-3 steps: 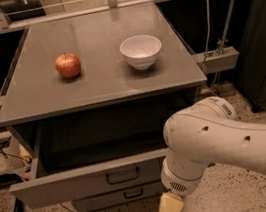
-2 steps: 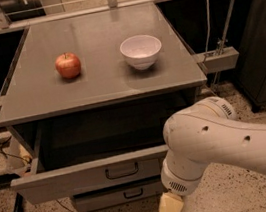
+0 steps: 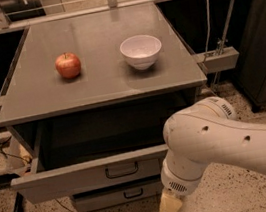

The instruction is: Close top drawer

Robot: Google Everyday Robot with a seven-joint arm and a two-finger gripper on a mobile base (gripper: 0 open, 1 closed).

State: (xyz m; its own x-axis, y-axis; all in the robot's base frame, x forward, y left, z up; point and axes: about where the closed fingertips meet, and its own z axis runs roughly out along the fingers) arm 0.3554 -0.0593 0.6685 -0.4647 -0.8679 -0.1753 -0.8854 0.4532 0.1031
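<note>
Top drawer [image 3: 84,179] is well out, its front up-left of the gripper, handle [image 3: 122,170] free. Gripper [image 3: 170,205] is low, below the front's right end, contact unclear. Wide or narrow: can't tell. Most of the push looks left. Versus a second ago, the front sits slightly further in and the arm has barely moved.

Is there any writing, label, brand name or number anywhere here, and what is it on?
None: no text shows on the table, apple, bowl, top drawer or arm.
The hand, hanging under the arm below the top drawer's right end, shows no marking either.
</note>
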